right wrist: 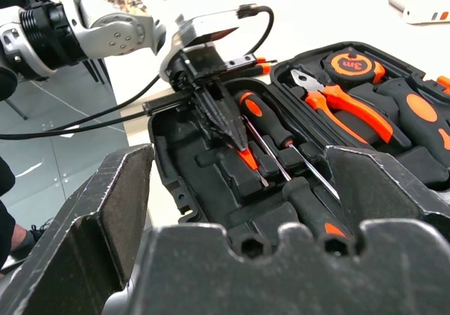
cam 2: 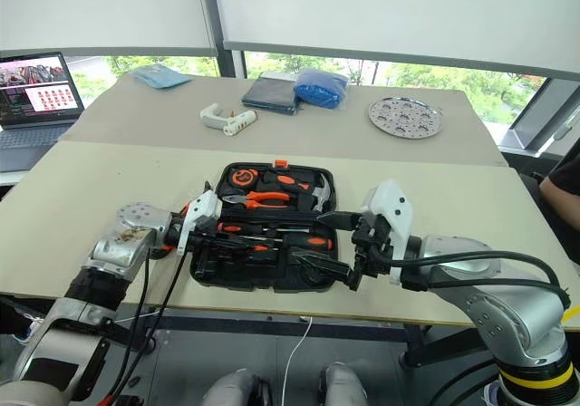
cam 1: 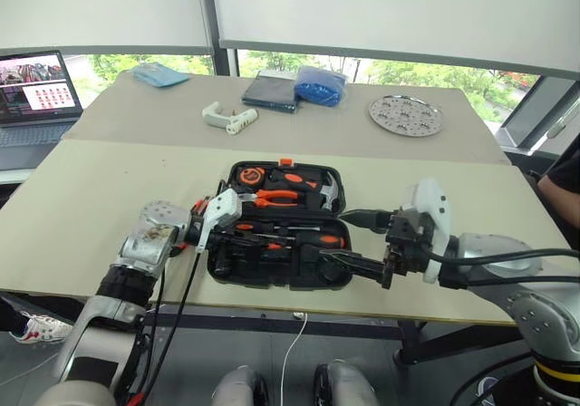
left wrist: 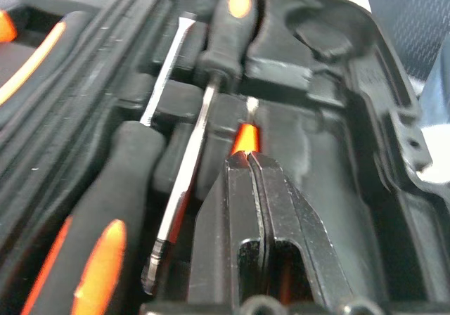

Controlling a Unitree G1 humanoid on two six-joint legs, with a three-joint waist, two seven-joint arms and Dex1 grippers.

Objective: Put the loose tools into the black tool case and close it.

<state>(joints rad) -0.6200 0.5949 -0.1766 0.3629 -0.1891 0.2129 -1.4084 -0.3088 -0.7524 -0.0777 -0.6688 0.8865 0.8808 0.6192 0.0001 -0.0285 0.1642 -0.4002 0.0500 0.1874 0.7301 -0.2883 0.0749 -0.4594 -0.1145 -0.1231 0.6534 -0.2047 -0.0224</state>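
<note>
Black tool case [cam 1: 313, 275] lies open on the near table, lid flat behind the tray. Lid half already holds a tape measure [right wrist: 354, 65], pliers [right wrist: 348, 104] and other orange-handled tools. Two screwdrivers [left wrist: 186, 181] sit side by side in the tray recesses, head to tail.

Left gripper [right wrist: 239, 143] is down inside the tray next to them, fingers pinched together on a slim orange tester [left wrist: 245, 136]; its orange body and metal tip poke out past the fingertips, hovering over a recess, not seated yet as far as I can tell.

Right gripper [cam 1: 349, 238] hangs over the case's right end, jaws wide apart, nothing in them.

Judging progress: mostly packed. Tester needs seating, then the lid folded over and latched. Utility knife and tape roll: can't pick them out.
</note>
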